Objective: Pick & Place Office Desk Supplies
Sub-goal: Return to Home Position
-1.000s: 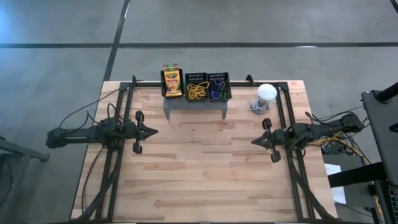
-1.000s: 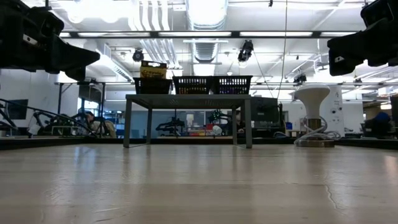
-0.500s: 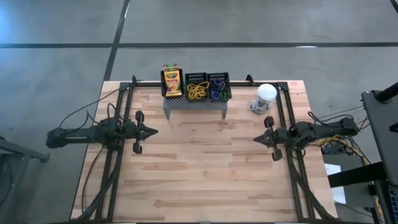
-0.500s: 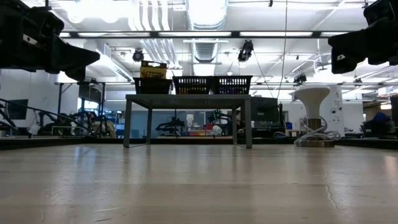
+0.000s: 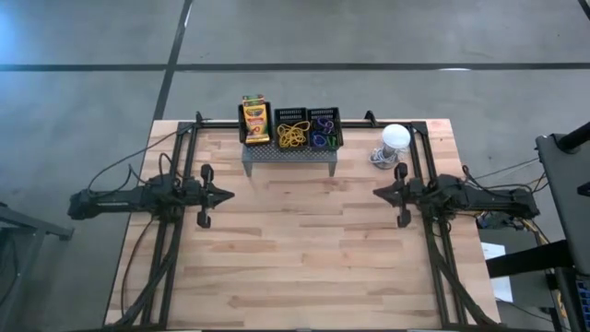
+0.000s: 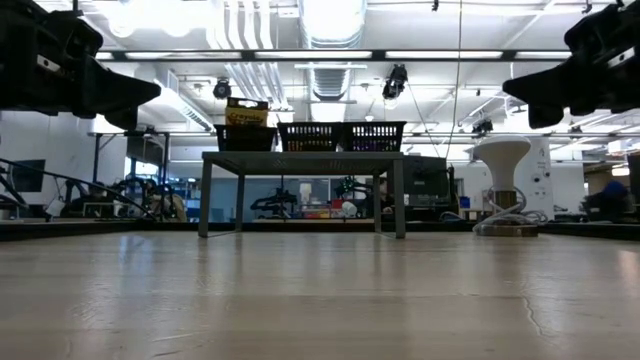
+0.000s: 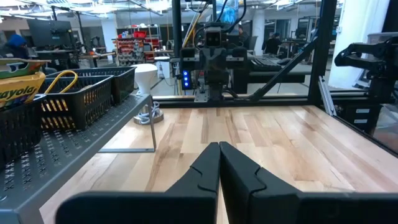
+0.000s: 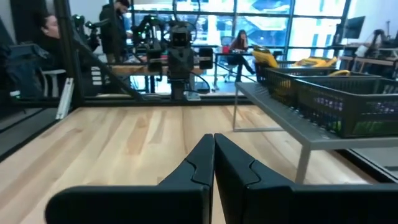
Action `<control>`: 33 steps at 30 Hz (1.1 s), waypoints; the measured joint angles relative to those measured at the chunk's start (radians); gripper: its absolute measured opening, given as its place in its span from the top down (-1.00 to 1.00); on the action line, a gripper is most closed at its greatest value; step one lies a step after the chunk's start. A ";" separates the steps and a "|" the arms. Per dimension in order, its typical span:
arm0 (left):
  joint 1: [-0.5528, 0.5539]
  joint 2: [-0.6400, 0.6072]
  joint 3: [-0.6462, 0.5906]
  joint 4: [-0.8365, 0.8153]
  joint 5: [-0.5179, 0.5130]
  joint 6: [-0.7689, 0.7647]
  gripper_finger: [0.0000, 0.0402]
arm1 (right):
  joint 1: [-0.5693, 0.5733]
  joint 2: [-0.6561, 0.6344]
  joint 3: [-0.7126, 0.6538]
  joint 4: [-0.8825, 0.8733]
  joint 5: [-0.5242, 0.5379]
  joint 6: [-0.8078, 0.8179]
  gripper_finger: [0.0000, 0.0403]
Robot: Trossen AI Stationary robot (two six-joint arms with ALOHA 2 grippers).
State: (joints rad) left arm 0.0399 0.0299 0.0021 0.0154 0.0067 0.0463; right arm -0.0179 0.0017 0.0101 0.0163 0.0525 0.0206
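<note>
Across the wooden table [image 5: 304, 267] we see left gripper [image 5: 229, 194] and right gripper [image 5: 376, 193] clenched empty near its side edges, likely parked since the far-edge mesh bins [image 6: 310, 137] look filled.

Soft, even overhead light fills the high view; the table [image 5: 304, 267] is bright and carries only faint shadows. In the low view, ceiling strip lights [image 6: 330, 18] glare white along the top, turning the left arm [image 6: 60, 65], right arm [image 6: 590, 60] and mesh bins [image 6: 340, 136] into dark silhouettes. Windows [image 8: 298, 28] blow out along the right wrist view's upper edge.
</note>
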 joint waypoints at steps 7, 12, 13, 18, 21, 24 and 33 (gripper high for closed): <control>0.000 0.000 0.000 -0.001 0.000 0.000 0.93 | -0.003 0.025 0.000 0.000 0.000 0.002 0.96; -0.001 0.000 0.000 -0.001 0.000 0.000 0.93 | -0.003 0.033 0.000 0.000 0.000 0.003 0.96; -0.001 0.000 0.000 -0.001 0.000 0.000 0.93 | -0.003 0.035 0.000 -0.002 0.000 0.003 0.96; -0.001 0.000 0.000 -0.001 0.000 0.000 0.93 | -0.003 0.034 0.000 0.000 0.000 0.003 0.96; -0.001 0.000 0.000 -0.001 0.000 0.000 0.93 | -0.002 0.035 0.000 -0.001 0.000 0.004 0.96; -0.001 0.000 0.000 -0.001 0.000 0.000 0.93 | -0.002 0.035 0.000 0.000 0.000 0.003 0.96; 0.000 0.000 0.000 -0.001 0.000 0.000 0.93 | -0.002 0.034 0.000 0.000 0.000 0.004 0.96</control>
State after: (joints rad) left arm 0.0395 0.0299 0.0017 0.0147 0.0071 0.0463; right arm -0.0200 0.0359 0.0097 0.0158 0.0525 0.0248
